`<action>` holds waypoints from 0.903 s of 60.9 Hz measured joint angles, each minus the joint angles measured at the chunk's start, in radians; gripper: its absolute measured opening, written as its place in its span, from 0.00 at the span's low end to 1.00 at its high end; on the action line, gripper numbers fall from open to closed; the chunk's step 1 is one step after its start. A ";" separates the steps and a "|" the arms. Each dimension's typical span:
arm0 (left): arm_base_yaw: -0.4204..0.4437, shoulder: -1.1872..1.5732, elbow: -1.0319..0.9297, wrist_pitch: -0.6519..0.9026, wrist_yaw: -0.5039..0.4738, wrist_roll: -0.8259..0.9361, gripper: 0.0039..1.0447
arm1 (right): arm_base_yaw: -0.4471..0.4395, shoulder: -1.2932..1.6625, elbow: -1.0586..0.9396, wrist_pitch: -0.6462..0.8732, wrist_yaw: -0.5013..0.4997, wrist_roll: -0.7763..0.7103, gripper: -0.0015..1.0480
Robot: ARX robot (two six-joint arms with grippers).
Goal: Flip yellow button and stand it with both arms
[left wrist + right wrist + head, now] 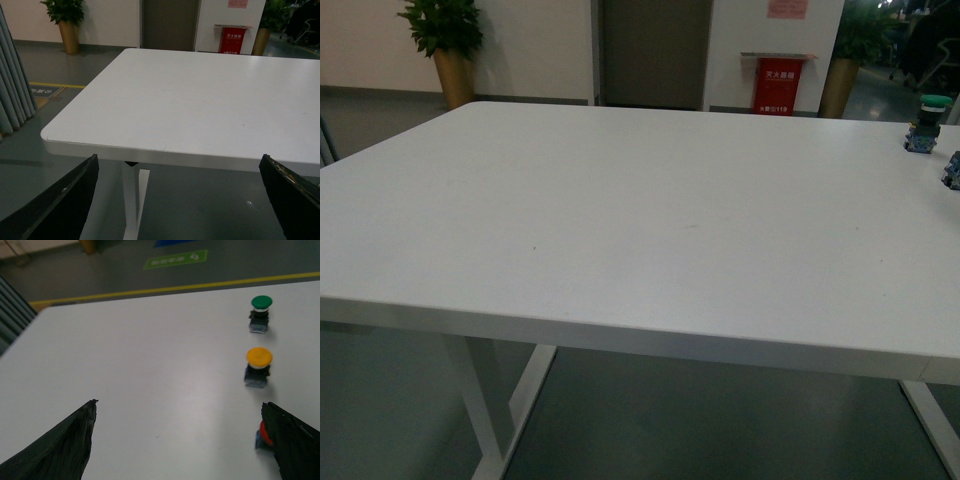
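The yellow button (258, 366) shows in the right wrist view. It stands on the white table (150, 365) with its yellow-orange cap on top and its dark body below. My right gripper (180, 440) is open and empty over the table. The button lies beyond one of its fingers (292, 440) and is not touched. My left gripper (179, 200) is open and empty, off the table's near edge (175, 155) and over the floor. Neither arm shows in the front view.
A green-capped button (261, 312) stands past the yellow one and also shows in the front view (927, 120). A red-capped button (265, 435) is partly hidden behind the right finger. A dark blue body (952, 170) is cut off by the front view's right edge.
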 joint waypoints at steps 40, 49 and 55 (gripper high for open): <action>0.000 0.000 0.000 0.000 0.000 0.000 0.94 | 0.263 -0.801 -0.826 0.361 0.523 -0.103 0.35; 0.000 0.000 0.000 0.000 -0.001 0.000 0.94 | 0.270 -0.856 -0.928 0.398 0.526 -0.120 0.12; 0.000 0.000 0.000 0.000 0.000 0.000 0.94 | 0.270 -0.896 -0.981 0.417 0.526 -0.126 0.03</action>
